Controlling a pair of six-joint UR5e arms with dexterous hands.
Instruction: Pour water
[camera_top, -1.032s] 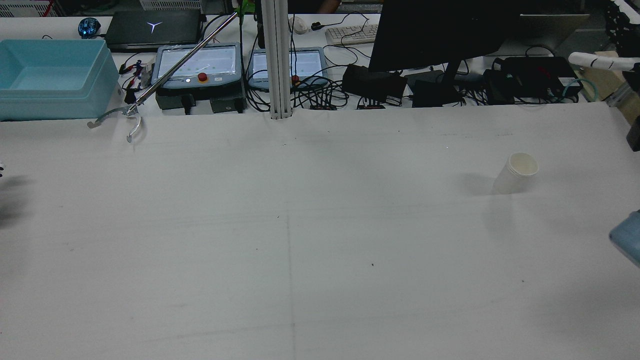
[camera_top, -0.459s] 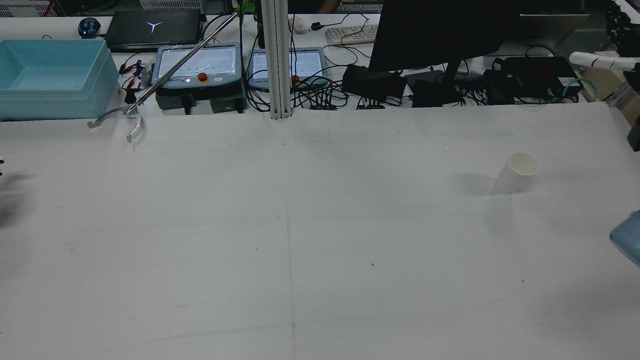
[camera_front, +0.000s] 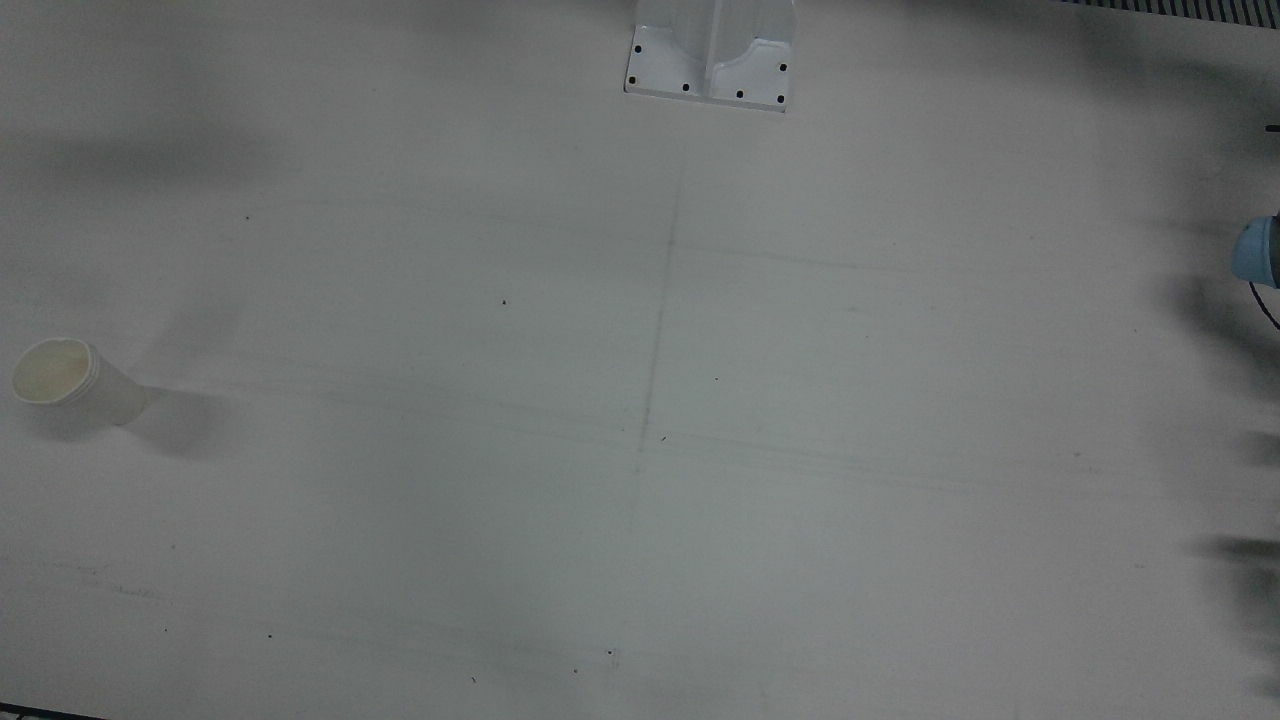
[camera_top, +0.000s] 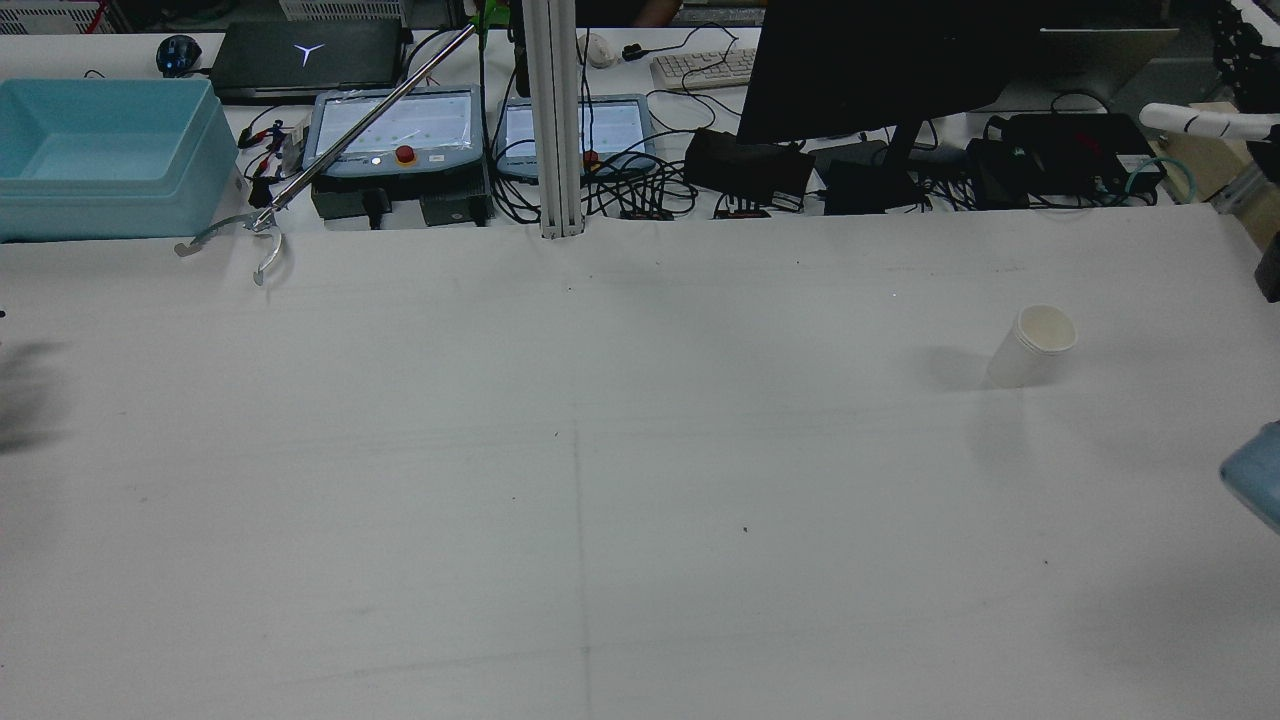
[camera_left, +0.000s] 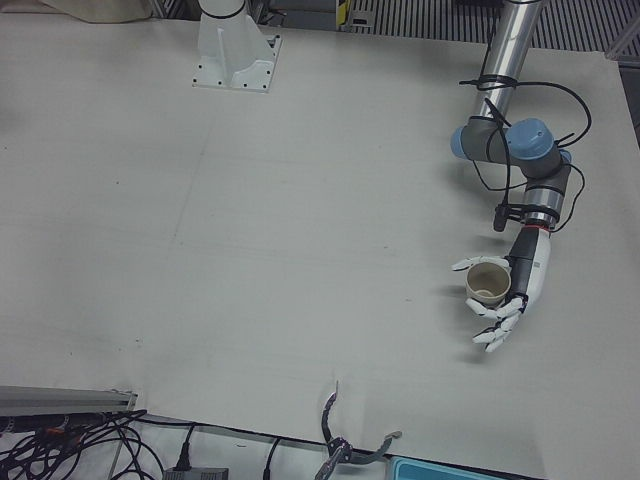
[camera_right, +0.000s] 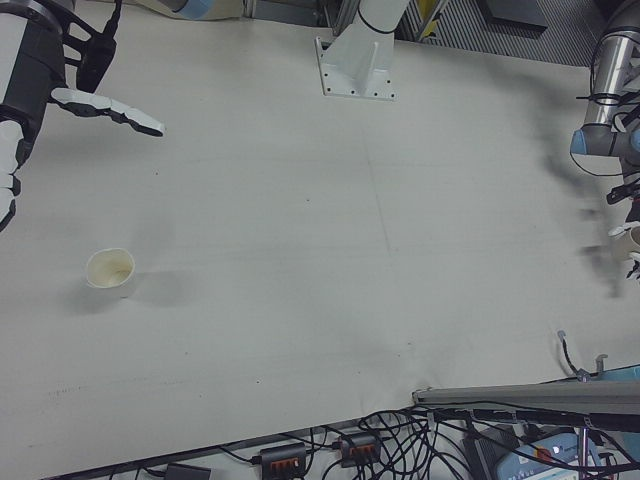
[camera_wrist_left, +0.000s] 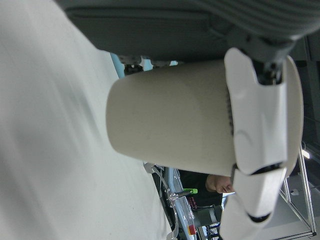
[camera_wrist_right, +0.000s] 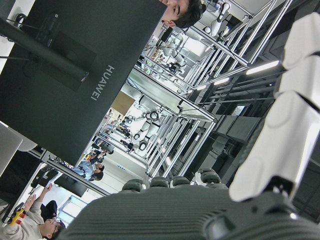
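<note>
A paper cup (camera_left: 487, 284) was held by the left hand (camera_left: 505, 290), w/ fingers (camera_left: 497, 333) curled round its wall, mouth up, above the table (camera_left: 250, 250) near the edge on the robot's left side. In the left hand view the same cup (camera_wrist_left: 170, 117) was seen side-on, a fingertip (camera_wrist_left: 257, 120) pressed just under the rolled rim. The cup was judged light, thin-walled and easily crushed; its wall looked smooth and could slip if wet, so a moderate wrap around mid-wall, below the rim where it is stiffest, seemed best. Whether water was inside could not be told. A second paper cup (camera_right: 110, 271) stood upright on the table, well apart from those fingers and nearer the right hand (camera_right: 40, 75), presumably the receiver; it was also seen in the rear view (camera_top: 1032, 346) and the front view (camera_front: 75, 382). It was equally light and could be knocked over by a stray fingertip. The right hand hovered above the table w/ fingers (camera_right: 110, 105) spread, holding nothing. Between the two hands the table was bare, so nothing was seen to block a carry across. Beyond the fingers, at the operators' side, a reacher-grabber tool (camera_top: 330, 150), a blue bin (camera_top: 105, 160), teach pendants (camera_top: 395, 130), a monitor (camera_top: 870, 70) and cables (camera_right: 400, 440) were noted, all off the work area.
</note>
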